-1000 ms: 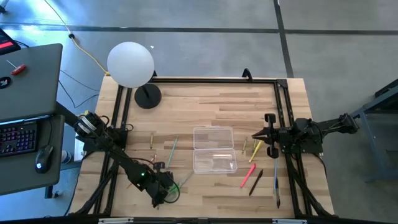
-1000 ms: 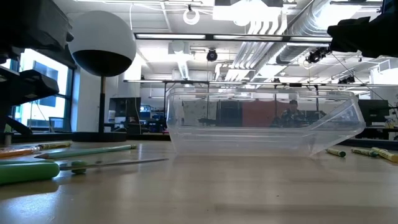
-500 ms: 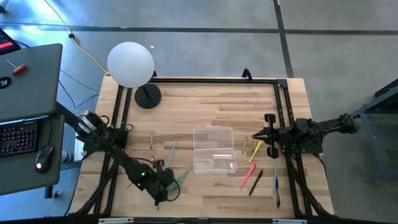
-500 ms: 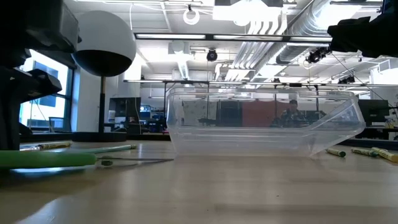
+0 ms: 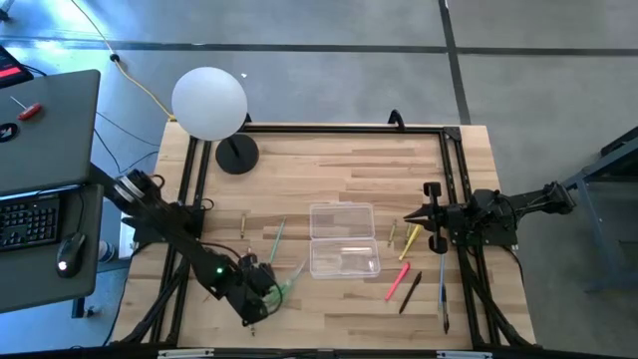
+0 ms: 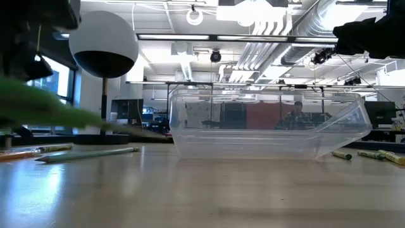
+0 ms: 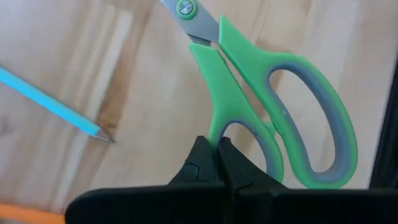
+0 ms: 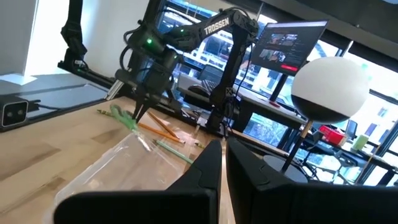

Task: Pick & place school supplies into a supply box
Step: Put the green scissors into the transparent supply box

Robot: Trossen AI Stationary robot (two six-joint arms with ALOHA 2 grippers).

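- Left gripper, near-left of table: fingers clamped on one handle loop of the green-handled scissors.
- Scissors hang tilted off the tabletop, blades aimed toward the supply box at table centre.
- Judged: stiff, fairly light, blade-heavy; an off-centre hold on smooth plastic may let them swing. A hold nearer the pivot should be steadier.
- Box is clear, lid open, probably light and may slide if nudged.
- Right gripper, right of box: fingers together, empty, waiting.
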